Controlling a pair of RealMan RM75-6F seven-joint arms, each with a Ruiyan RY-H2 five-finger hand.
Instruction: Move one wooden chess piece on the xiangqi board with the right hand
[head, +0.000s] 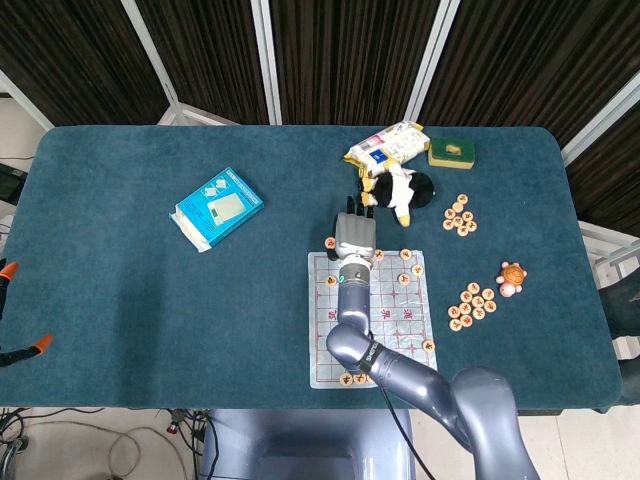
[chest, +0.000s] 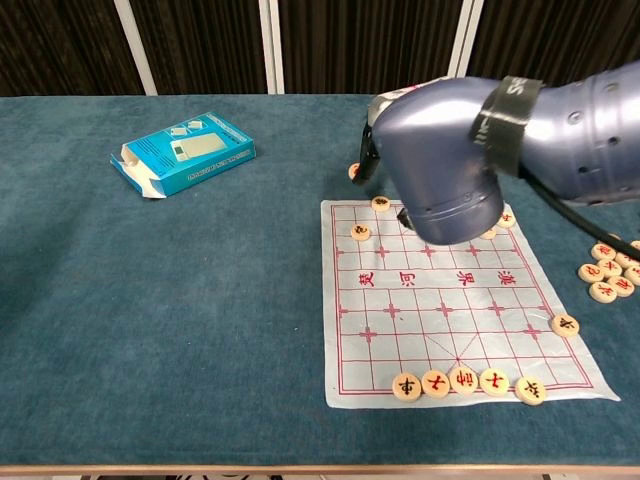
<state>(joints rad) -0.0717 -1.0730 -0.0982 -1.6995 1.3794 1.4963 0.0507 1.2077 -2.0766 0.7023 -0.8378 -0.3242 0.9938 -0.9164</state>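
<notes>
The xiangqi board lies on the blue table in front of me. My right hand reaches over its far edge, back upward; in the chest view my forearm hides most of it, and only the dark fingers show. One wooden chess piece sits at the thumb side, just above the board's far left corner, and looks pinched there. Other pieces stay on the far rows, and a row of pieces lines the near edge. The left hand is open at the table's left edge.
A blue box lies at the left. Behind the board are a black-and-white plush toy, a snack packet and a green box. Loose pieces and a turtle toy lie to the right.
</notes>
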